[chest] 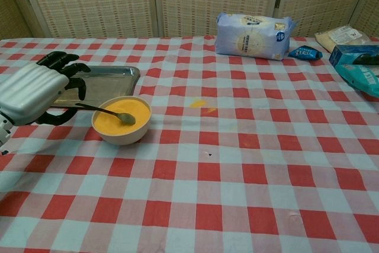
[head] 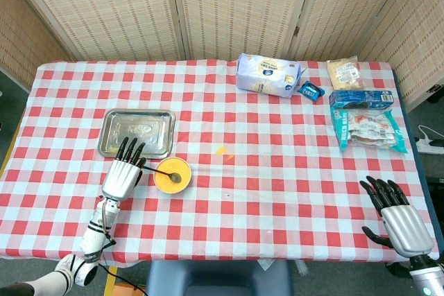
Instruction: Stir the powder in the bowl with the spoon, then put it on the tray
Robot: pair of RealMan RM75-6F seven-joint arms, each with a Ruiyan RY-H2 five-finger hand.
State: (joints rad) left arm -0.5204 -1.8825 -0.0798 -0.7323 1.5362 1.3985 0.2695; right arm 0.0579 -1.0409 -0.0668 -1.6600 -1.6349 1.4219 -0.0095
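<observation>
A small bowl (head: 186, 170) (chest: 121, 138) of yellow powder (chest: 109, 124) stands just in front of the steel tray (head: 137, 132) (chest: 105, 81). The spoon (head: 165, 173) (chest: 104, 111) lies in the bowl, its handle sticking out to the left. My left hand (head: 123, 175) (chest: 34, 90) hovers just left of the bowl with fingers spread, close to the handle's end but not gripping it. My right hand (head: 399, 217) rests open at the near right corner of the table, holding nothing.
A pack of wipes or tissues lies at the back centre. Several snack packets (head: 366, 128) and a blue box (head: 361, 98) sit along the right side. A small yellow spill (head: 220, 150) marks the checked cloth right of the bowl.
</observation>
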